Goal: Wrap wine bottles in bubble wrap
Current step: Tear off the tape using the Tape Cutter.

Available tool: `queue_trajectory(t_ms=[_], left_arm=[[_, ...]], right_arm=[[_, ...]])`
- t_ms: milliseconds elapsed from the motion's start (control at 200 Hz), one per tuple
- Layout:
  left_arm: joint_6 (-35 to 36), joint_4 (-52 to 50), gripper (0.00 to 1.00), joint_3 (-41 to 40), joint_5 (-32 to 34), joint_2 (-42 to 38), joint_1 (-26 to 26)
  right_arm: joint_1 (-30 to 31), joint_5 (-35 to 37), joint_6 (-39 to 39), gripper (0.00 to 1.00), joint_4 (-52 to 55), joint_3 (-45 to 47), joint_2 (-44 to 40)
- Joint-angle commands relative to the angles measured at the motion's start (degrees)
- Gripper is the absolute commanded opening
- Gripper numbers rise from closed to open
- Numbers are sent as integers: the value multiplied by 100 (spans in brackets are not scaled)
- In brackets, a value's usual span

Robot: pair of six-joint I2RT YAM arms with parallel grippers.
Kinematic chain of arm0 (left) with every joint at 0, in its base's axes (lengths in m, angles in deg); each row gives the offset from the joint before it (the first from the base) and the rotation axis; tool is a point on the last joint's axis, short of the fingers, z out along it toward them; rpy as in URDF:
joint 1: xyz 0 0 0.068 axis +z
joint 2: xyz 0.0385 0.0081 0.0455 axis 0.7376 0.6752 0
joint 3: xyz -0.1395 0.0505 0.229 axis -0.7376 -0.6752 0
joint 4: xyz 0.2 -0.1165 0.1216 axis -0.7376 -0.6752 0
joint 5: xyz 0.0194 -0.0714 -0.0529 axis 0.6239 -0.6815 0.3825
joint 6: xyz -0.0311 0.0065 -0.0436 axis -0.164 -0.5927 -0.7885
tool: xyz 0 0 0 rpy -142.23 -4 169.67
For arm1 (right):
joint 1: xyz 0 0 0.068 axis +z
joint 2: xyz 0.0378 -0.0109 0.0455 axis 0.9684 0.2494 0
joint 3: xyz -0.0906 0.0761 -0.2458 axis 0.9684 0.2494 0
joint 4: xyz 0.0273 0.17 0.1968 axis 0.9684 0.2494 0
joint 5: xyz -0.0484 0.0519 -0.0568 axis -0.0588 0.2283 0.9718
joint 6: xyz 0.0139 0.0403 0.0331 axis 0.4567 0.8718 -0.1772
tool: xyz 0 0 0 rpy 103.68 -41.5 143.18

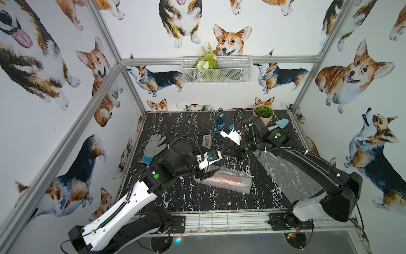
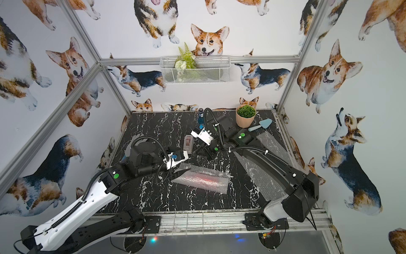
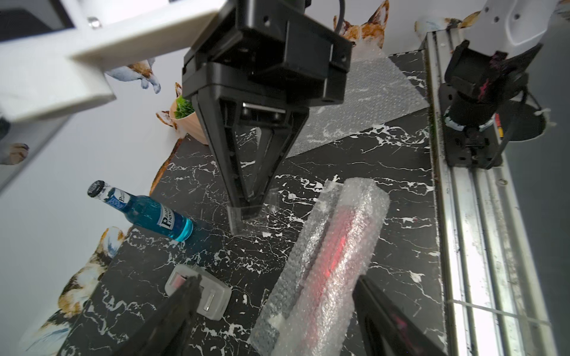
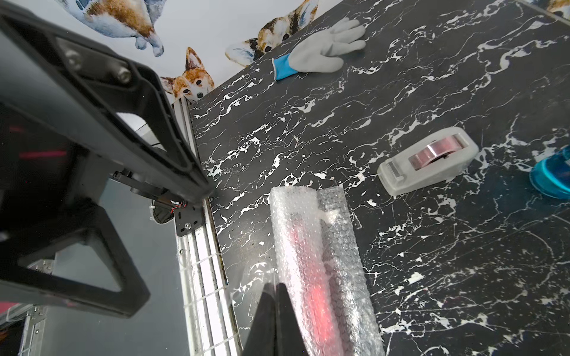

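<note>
The red-pink wine bottle lies rolled in bubble wrap [image 1: 227,180] [image 3: 333,255] [image 4: 311,277] near the table's front middle. Over its left end my left gripper [image 1: 204,176] [image 3: 277,323] stands open, a finger on each side of the roll. My right gripper [image 1: 226,152] [image 3: 248,209] [image 4: 275,285] hangs behind the roll, shut on a strip of clear tape [image 3: 256,205]. The blue wine bottle [image 1: 219,121] [image 3: 145,212] stands upright and bare at the back. A second bubble wrap sheet [image 1: 285,173] [image 2: 261,171] lies flat under the right arm.
A grey tape dispenser [image 1: 207,140] [image 4: 428,160] sits behind the roll. A grey glove [image 1: 153,145] lies at the left. A potted plant [image 1: 263,114] and a blue trowel [image 1: 279,124] are at the back right. A metal rail [image 3: 462,215] borders the table's front.
</note>
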Motion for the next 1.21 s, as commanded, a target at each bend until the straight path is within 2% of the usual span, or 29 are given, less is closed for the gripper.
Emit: queue_trajectory(t_ms=[0,105,245,375,486,581,661,801,906,996,1116,1206], left_arm=[[269,685,77,-84,1338,72,-408],[450,817,75,-75,2062,223,-754],[370,869,68,-23,2346,394,-813],[279,812,60,30,2279,435,-813],[246,807,47,86,2313,446,-813],[216,793,46,119,2185,448,-815],[207,803,38,136,2049,458,-816],[167,747,35,162,1891,505,-816],[150,658,24,235,1850,543,-813],[138,569,20,278,1795,586,-812],[111,485,2,321,1773,606,-814],[90,413,0,363,1748,606,-813]], right_arm=[[24,22,249,0,354,-166,109],[68,102,304,0,465,-293,191],[89,112,300,0,558,-390,237],[86,148,321,0,567,-402,220],[95,175,313,0,584,-387,219],[121,175,313,0,583,-388,201],[130,183,313,0,601,-387,186],[138,184,312,0,621,-388,156],[142,192,311,0,621,-379,126],[147,158,320,0,588,-378,97],[156,157,319,0,585,-353,56],[156,164,313,0,569,-314,28]])
